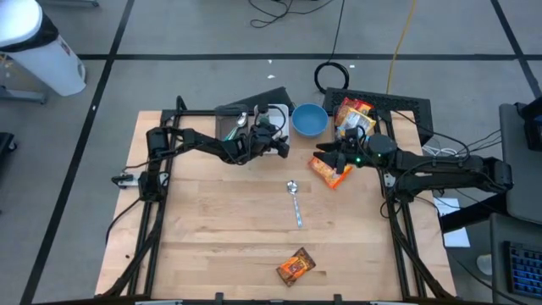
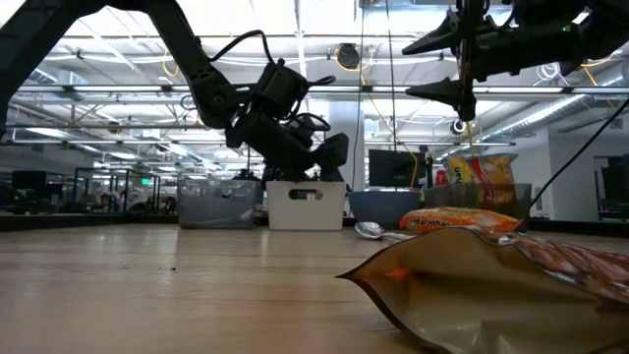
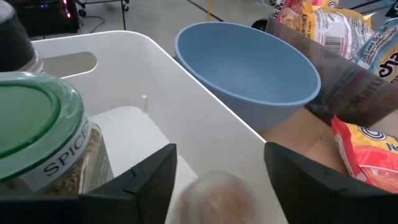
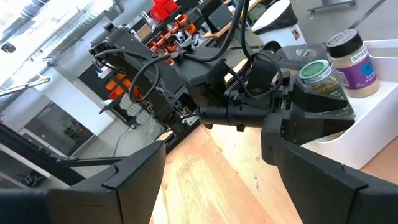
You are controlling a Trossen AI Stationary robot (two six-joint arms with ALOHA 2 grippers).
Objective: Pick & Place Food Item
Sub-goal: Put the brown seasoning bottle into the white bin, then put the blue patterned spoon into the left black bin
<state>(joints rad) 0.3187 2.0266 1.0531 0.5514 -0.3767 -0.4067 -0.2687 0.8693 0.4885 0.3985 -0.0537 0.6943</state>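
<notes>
My left gripper [image 3: 221,152] is open over the white bin [image 3: 205,106] at the table's far side. A pale round food item [image 3: 217,193], blurred, shows low between its fingers; a gap shows on each side of it. In the bin stands a green-lidded spice jar [image 3: 43,137]. My right gripper [image 4: 214,140] is open and level, high above an orange snack packet [image 1: 330,172] lying flat on the table, with nothing between its fingers. The blue bowl [image 1: 309,119] stands right of the bin.
A clear container of snack bags [image 1: 356,114] stands right of the bowl. A metal spoon [image 1: 294,202] lies mid-table and another orange packet [image 1: 295,266] near the front edge. A clear tub [image 2: 218,204] sits left of the bin. Bare wood lies on the table's left half.
</notes>
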